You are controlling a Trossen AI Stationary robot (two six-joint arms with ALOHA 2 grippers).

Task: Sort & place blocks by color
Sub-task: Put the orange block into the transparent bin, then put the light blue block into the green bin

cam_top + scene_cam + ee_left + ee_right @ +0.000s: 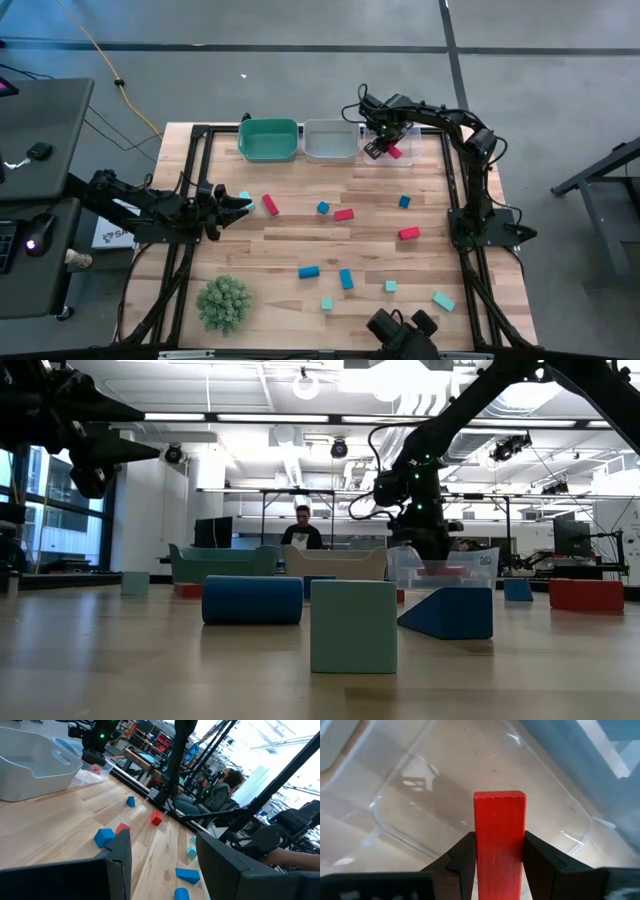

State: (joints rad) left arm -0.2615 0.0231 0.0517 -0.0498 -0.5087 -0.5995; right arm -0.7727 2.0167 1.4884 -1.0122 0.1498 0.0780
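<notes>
The desk (300,250) is pale striped wood. On it lie red blocks (408,233), blue blocks (308,271) and light teal blocks (443,300). The bins are green (267,140), grey-white (330,141) and clear (470,765). The plant ball (223,303) is green. A red bar (499,840) shows between black claw fingers (462,860).

Bright, even overhead light from ceiling lamps (305,385) gives soft shadows, white glare on the clear bin (470,765), and blown-out far windows.

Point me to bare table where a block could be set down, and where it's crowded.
Free: the strip between the plant ball and the blue bar, and the boards between the left gripper and the green bin. Crowded: the near right, around the teal cube.
</notes>
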